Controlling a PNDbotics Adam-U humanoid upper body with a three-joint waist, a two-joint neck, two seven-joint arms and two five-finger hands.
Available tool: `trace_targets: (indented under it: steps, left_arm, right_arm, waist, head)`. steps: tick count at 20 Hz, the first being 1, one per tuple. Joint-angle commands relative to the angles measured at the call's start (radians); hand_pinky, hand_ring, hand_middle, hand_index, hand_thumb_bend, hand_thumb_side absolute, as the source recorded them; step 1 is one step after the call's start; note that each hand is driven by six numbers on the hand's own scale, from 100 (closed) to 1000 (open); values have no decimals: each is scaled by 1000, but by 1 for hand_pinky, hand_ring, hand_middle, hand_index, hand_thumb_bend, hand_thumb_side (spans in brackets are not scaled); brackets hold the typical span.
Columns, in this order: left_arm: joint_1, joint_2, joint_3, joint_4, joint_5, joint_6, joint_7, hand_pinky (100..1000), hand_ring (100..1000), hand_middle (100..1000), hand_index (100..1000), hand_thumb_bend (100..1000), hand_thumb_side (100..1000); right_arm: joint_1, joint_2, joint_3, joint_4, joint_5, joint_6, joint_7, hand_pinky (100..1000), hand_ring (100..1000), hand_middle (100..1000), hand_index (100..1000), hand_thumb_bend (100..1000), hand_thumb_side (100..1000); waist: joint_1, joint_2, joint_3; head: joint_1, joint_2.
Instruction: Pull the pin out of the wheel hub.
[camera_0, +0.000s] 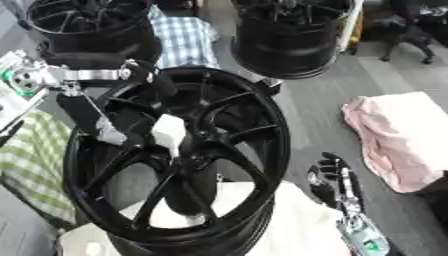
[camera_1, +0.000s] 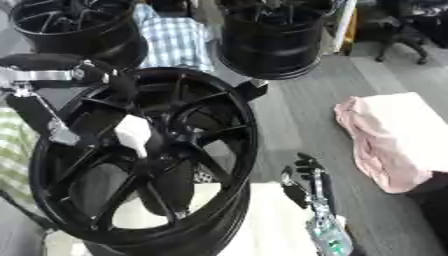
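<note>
Our left hand reaches in from the upper left and sits over the spokes of the wheel hub. Its dark fingers blend into the black rim, so we cannot tell if they are curled or straight. Just below and beside that hand, a white pin sits at the hub's centre, still seated in the bore; we judge the extraction not yet done. The hand looks placed near the centre so it can get at the pin along its axis, or steady the wheel.

The hub stands tilted, face toward us, resting on pale cloth, probably so the centre is reachable from above.

Our right hand is well apart from the pin, at the lower right, fingers relaxed and pointing up, holding nothing; idle.

Farther out: two more black wheels behind, checked cloth between them, a pink cloth on the floor beyond the right hand.
</note>
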Motion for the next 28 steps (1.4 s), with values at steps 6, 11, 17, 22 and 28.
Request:
trace_targets:
  steps: [6, 11, 17, 22, 28]
  left_arm:
    - [-39, -44, -4, 87, -96, -302, -225, 843, 822, 834, 905, 461, 369]
    - [-43, -62, -15, 117, -125, -325, -225, 837, 815, 828, 905, 488, 399]
    - [-39, -81, -23, 155, -158, -348, -225, 827, 801, 810, 895, 495, 410]
    - [-35, -95, -27, 184, -172, -367, -225, 814, 777, 777, 868, 486, 406]
    - [-31, -104, -35, 201, -160, -380, -225, 801, 755, 722, 821, 472, 399]
  right_arm:
    - [-11, -5, 5, -8, 8, -8, 3, 742, 730, 688, 836, 100, 128]
    - [-11, -3, 6, -8, 10, -10, 4, 743, 730, 688, 836, 100, 128]
    - [-12, -2, 7, -9, 10, -11, 4, 743, 730, 688, 836, 100, 129]
    - [-13, -1, 7, -10, 11, -11, 4, 743, 731, 688, 836, 100, 129]
    - [-14, 1, 8, -12, 12, -12, 4, 743, 731, 688, 836, 100, 130]
  waist:
    - [0, -12, -7]
    - [0, -12, -9]
    - [0, -11, -11]
    - [0, -10, -13]
    - [0, -9, -16]
  head:
    - [6, -2]
    - [8, -2]
    - [10, -2]
    - [11, -2]
    - [11, -2]
